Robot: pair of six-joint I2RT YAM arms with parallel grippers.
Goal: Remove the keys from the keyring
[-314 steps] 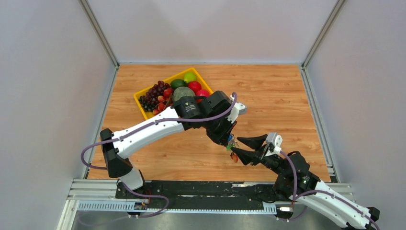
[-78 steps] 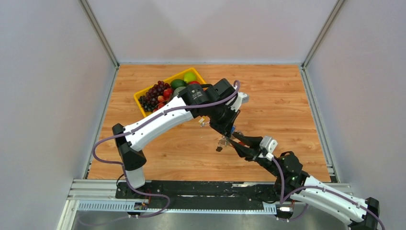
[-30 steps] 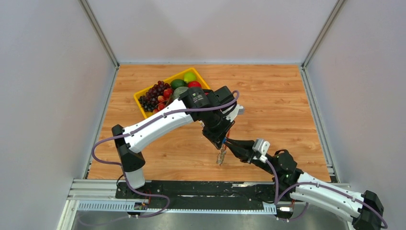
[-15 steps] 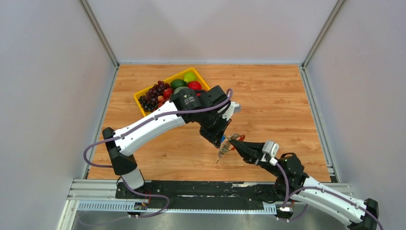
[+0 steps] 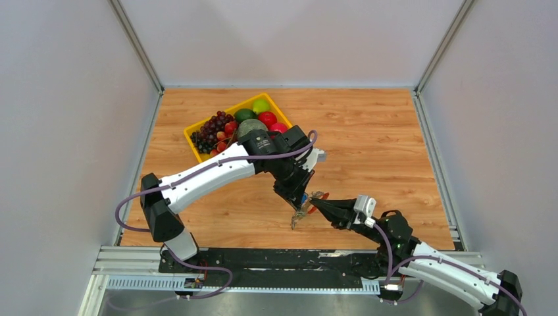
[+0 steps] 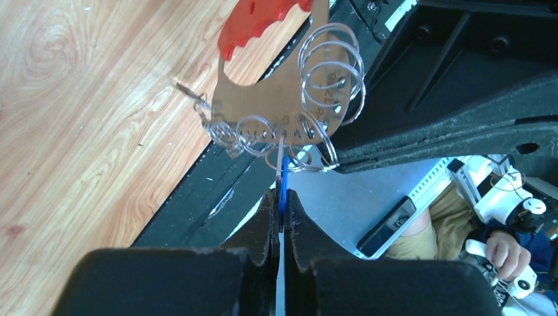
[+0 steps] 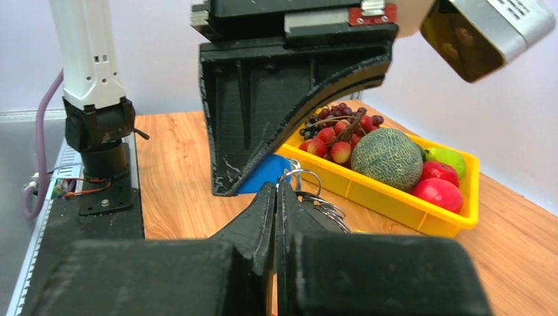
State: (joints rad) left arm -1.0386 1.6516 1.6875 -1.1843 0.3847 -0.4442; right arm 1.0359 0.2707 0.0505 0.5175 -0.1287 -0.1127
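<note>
The keyring (image 5: 304,209) hangs above the table's near middle, between my two grippers. In the left wrist view it is a flat metal plate (image 6: 283,99) with a red fob (image 6: 253,23) and several wire rings (image 6: 329,72). My left gripper (image 6: 281,195) (image 5: 300,197) is shut on the blue head of a key (image 6: 282,181) that hangs from those rings. My right gripper (image 7: 276,189) (image 5: 318,205) is shut on the keyring, with rings (image 7: 304,178) sticking out past its tips. The blue key (image 7: 266,172) shows just behind, under the left finger. Other keys are too small to make out.
A yellow tray (image 5: 195,146) (image 7: 395,201) of grapes, a melon and red and green fruit stands at the back left, just behind the left arm. The black mounting rail (image 5: 263,260) runs along the near edge. Grey walls enclose three sides.
The right gripper has shut on the keyring. Both grippers and the cluster have drifted slightly left and toward the near edge.
</note>
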